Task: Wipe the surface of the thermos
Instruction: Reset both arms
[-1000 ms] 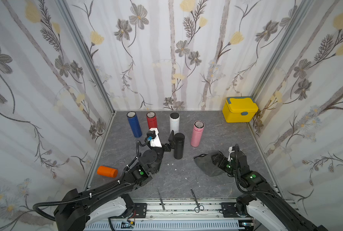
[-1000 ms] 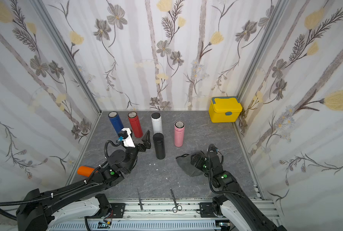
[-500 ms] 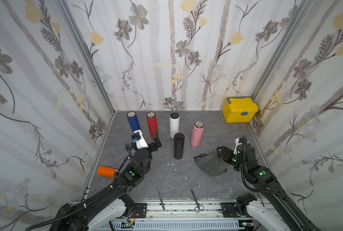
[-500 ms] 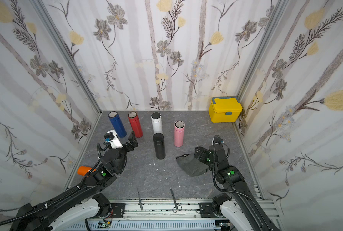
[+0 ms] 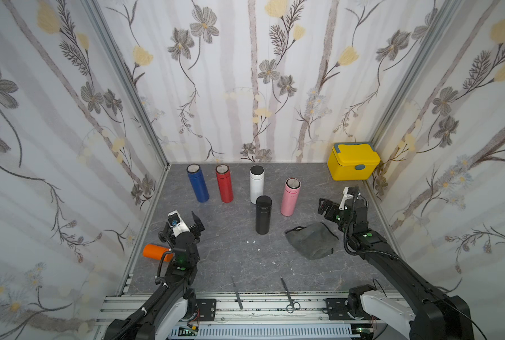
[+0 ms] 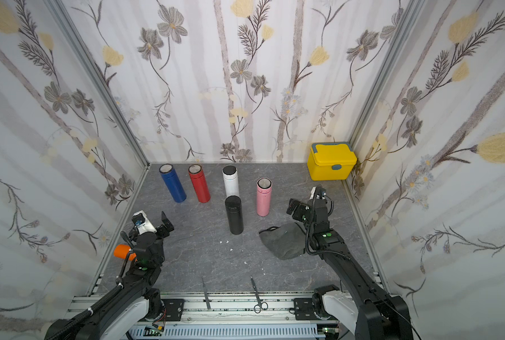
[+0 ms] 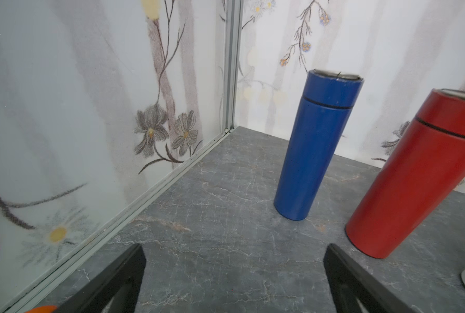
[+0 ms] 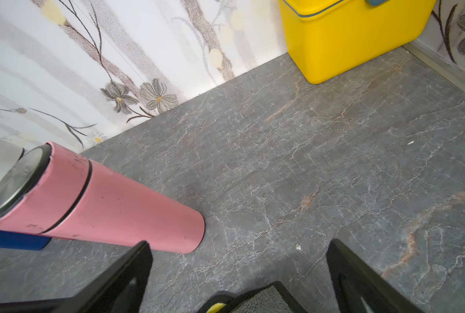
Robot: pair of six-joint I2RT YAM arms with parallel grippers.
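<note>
Black thermos [image 5: 263, 215] upright near tabletop [image 5: 230, 259] centre: matte, plain cylinder, cap on. White thermos [image 5: 257, 185] just at its 12 o'clock, grey cloth [image 5: 311, 240] at 4 o'clock, apart. Left end effector [image 5: 197, 224] at 9, right end effector [image 5: 324, 206] at 3: both jaws spread wide, holding nothing.

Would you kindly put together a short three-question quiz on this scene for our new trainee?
1. True or false: the right gripper is open, and the grey cloth lies loose on the table.
2. Which one lies on its side? A) the black one B) the orange thermos C) the pink one
3. How many thermoses stand upright?
Key: 1 true; 2 B; 3 five.
</note>
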